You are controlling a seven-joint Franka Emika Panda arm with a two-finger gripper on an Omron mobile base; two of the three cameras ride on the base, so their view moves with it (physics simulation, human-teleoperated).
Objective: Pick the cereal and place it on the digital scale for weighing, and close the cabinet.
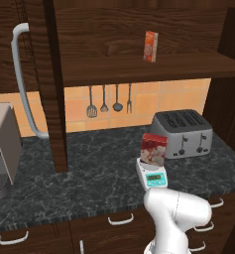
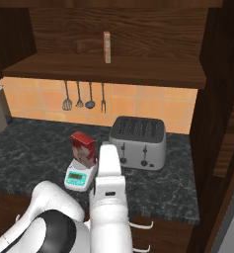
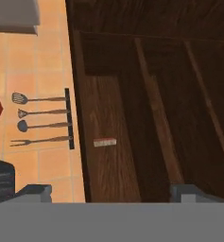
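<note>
1. Right now your gripper [image 3: 112,191] stands wide open with nothing between its fingertips; in the hand view it faces the dark wood inside of the cabinet [image 3: 146,118].
2. You can see the cereal [image 1: 153,149] standing upright on the digital scale [image 1: 152,175], whose teal front panel faces the counter edge. The right base view shows the same pair, cereal [image 2: 83,148] on digital scale [image 2: 81,177].
3. Your scale sits on the black marble counter [image 1: 89,173], just in front and to the left of the grey toaster [image 1: 183,131].
4. Look up: the cabinet is open, its door [image 1: 34,74] swung out at the left with its long curved handle [image 1: 24,79] showing.
5. On the shelf [image 1: 153,69] you have a narrow orange-red box [image 1: 150,46] standing upright.
6. Under the shelf, four utensils [image 1: 109,99] hang against the orange tile wall.
</note>
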